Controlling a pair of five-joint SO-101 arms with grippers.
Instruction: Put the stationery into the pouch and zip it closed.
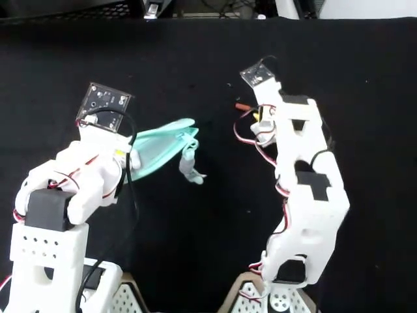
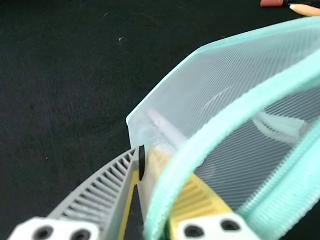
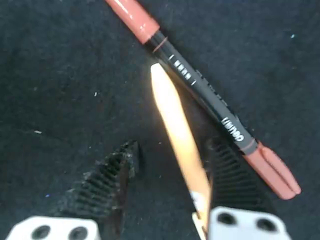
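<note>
A mint-edged mesh pouch [image 1: 163,147] is held up left of centre above the black table, its mouth open and a pale strap [image 1: 190,166] hanging off it. My left gripper [image 1: 131,156] is shut on the pouch's near corner; in the left wrist view the fingers [image 2: 120,175] clamp the mesh pouch [image 2: 220,110]. A black pen with red ends [image 3: 200,90] lies on the table, and a pale wooden pencil [image 3: 175,120] lies beside it. My right gripper [image 3: 172,147] stands open over them, the pencil between its fingers, close against one finger. In the high view the pen [image 1: 242,105] is at the right gripper [image 1: 251,112].
The black cloth [image 1: 195,248] covers the whole table. Both arm bases stand at the near edge. The pen's red end [image 2: 272,2] and the pencil's tip [image 2: 305,9] show beyond the pouch in the left wrist view.
</note>
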